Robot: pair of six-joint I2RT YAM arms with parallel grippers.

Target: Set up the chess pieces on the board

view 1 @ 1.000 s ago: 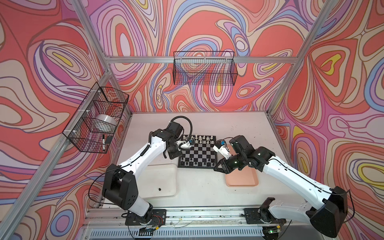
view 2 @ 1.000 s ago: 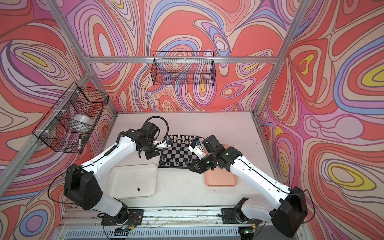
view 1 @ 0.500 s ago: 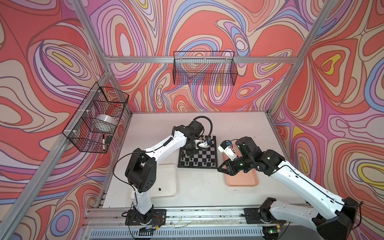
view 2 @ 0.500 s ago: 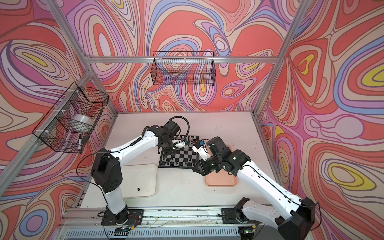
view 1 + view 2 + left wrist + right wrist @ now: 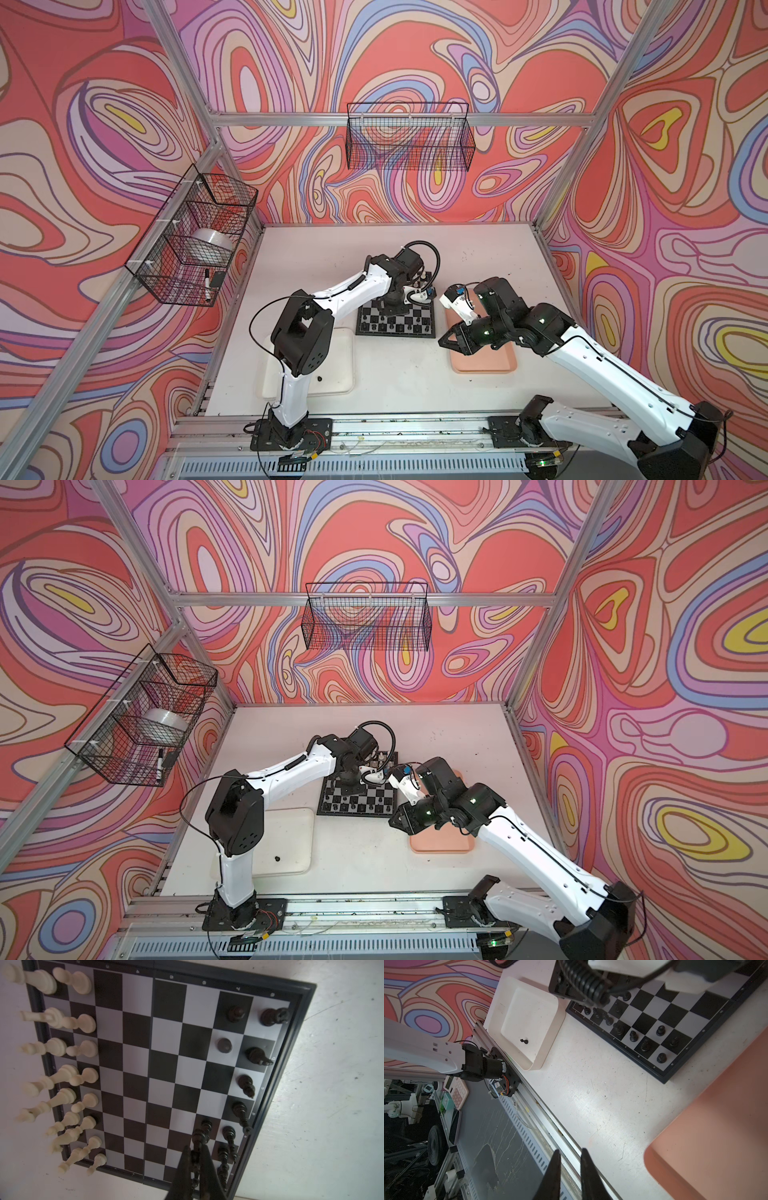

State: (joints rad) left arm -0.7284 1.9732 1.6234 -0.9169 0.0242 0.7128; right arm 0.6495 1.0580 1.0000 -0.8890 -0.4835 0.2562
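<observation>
Left wrist alone: left gripper [image 5: 196,1152] pinches black piece [image 5: 199,1136] | right gripper [image 5: 569,1152] ajar, empty

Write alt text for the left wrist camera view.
The left gripper is shut on a small black chess piece over the black-and-silver checkered chessboard. Cream-white turned chess pieces fill two rows along one edge; black pieces stand along the opposite edge, their second row only partly filled.
</observation>
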